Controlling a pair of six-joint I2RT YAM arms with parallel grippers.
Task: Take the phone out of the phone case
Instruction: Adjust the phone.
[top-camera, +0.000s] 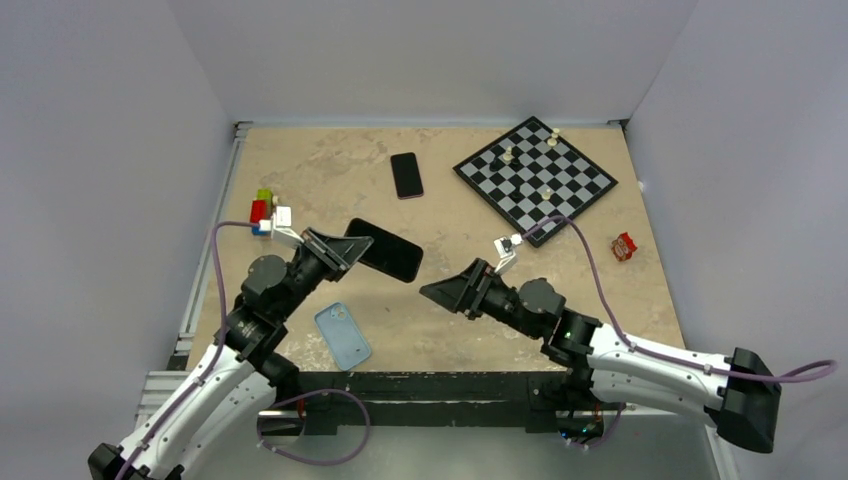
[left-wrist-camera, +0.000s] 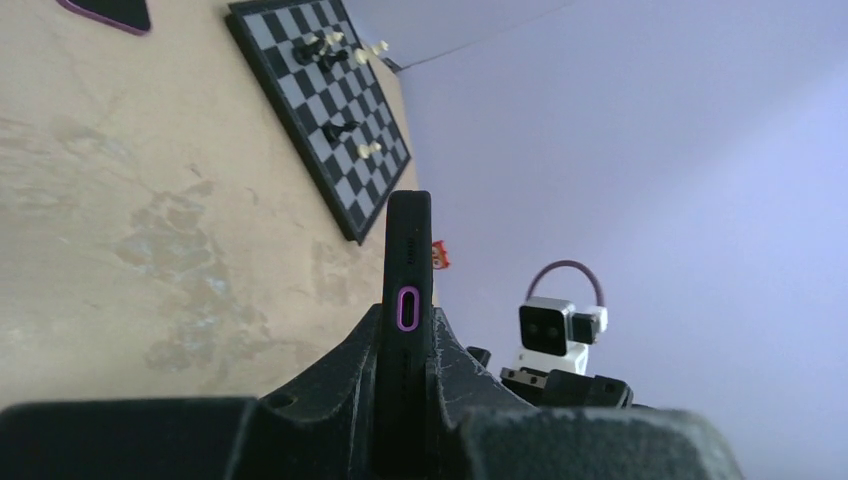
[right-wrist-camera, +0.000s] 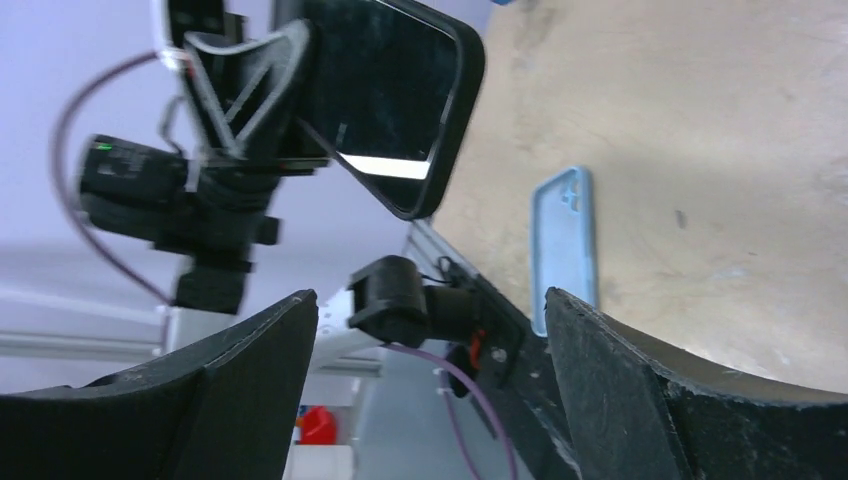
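Only the overhead camera took in the whole tabletop (top-camera: 330, 170). On it were the black-and-white chessboard (top-camera: 535, 178) with a few pieces, a second dark phone (top-camera: 406, 175) lying flat, a red snack packet (top-camera: 624, 246), coloured blocks (top-camera: 262, 208) and an empty light-blue phone case (top-camera: 343, 335) near the arm bases. It also showed the left fingers (top-camera: 340, 250) clamped on one end of the black rectangular phone (top-camera: 390, 255), held off the tabletop between the arms. The right fingers (top-camera: 440, 291) were spread wide just short of its free end, not touching. The left wrist camera alone gave the phone edge-on: a matte black rim with a purple-ringed oval opening. The right wrist camera alone gave its glossy dark screen, reflecting light.
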